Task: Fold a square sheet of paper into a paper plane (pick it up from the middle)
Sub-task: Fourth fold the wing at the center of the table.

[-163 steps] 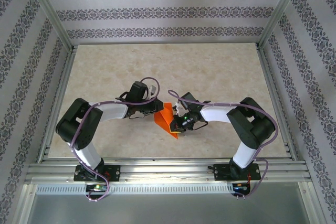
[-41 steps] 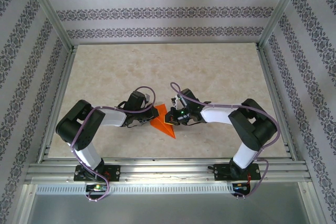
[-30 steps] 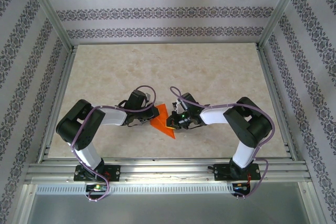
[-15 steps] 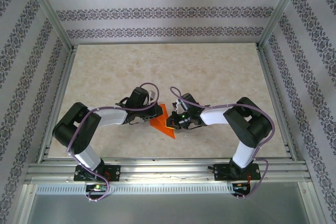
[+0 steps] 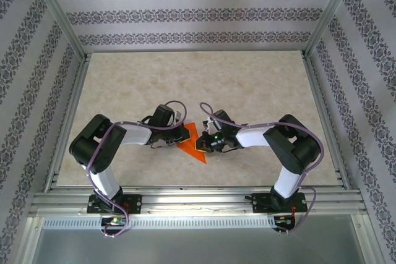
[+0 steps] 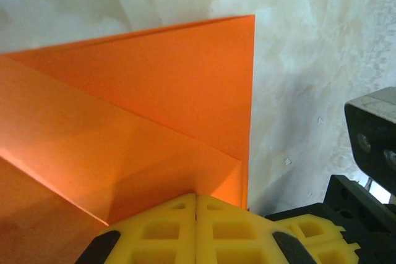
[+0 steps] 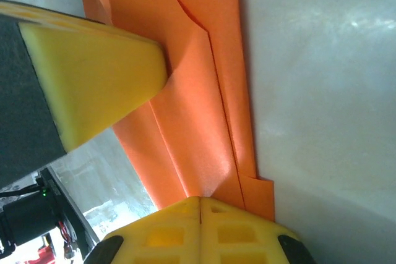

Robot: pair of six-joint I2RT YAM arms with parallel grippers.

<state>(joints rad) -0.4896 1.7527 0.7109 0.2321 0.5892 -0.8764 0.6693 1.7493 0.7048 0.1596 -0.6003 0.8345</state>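
Paper: thin bright orange paper sheet [image 5: 192, 143], folded into a layered pointed triangle, flat on beige marbled tabletop [image 5: 247, 91], low centre between both arms, tip toward 5 o'clock in top view.
Left gripper [image 6: 196, 208]: at paper's 9 o'clock edge; yellow fingertips closed together, nothing between them, tips resting on top flap.
Right gripper [image 7: 200, 214]: at paper's 3 o'clock edge; jaws fully closed, nothing clamped, tips on stacked layers near a corner.
Folds visible: overlapping flaps and diagonal creases in left wrist view; long parallel layers in right wrist view.
Done, judged: pickup and main nose folds; shape already dart-like.
In hand, judged: pressing creases flat from both sides.
Left, judged: possibly wing folds and letting go; cannot tell if centre fold is finished.
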